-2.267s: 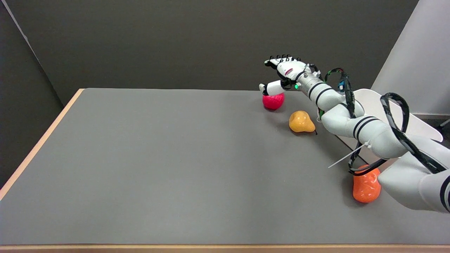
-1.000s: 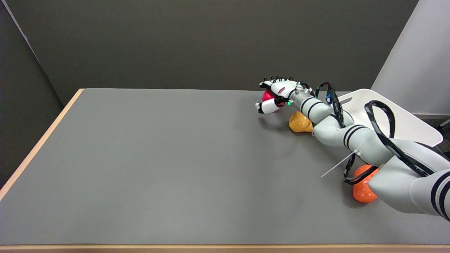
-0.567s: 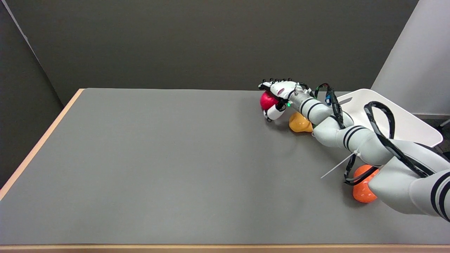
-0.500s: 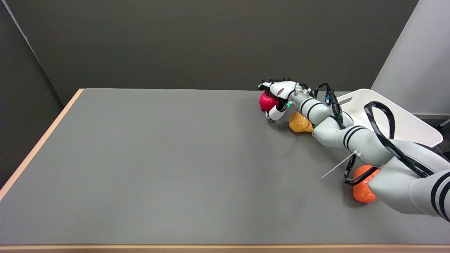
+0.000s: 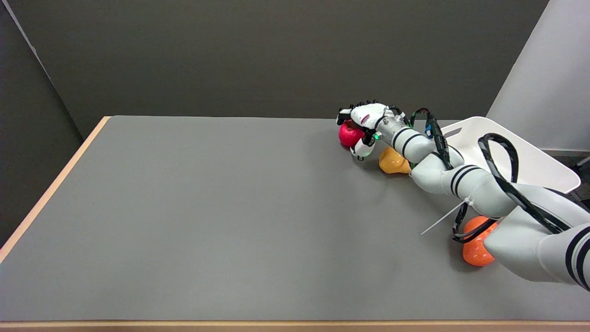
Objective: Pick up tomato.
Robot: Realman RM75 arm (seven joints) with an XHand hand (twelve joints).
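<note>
At far centre-right of the grey matte surface (image 5: 207, 207), the red tomato (image 5: 348, 135) sits wrapped by the robot hand (image 5: 364, 125), fingers over top, thumb below. Judgement: firm the wrap, then lift straight up, clear of the glossy yellow pear (image 5: 392, 162) just beside. Right: white tray (image 5: 530, 161); lumpy orange fruit (image 5: 474, 251) under the arm.

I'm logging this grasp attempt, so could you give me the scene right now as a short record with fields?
target: red tomato, far right of the grey table
right hand: over the tomato, fingers curled around it
lifted: no
nearby: yellow pear beside the hand; orange fruit partly under the arm
other: white tray at the table's right edge
</note>
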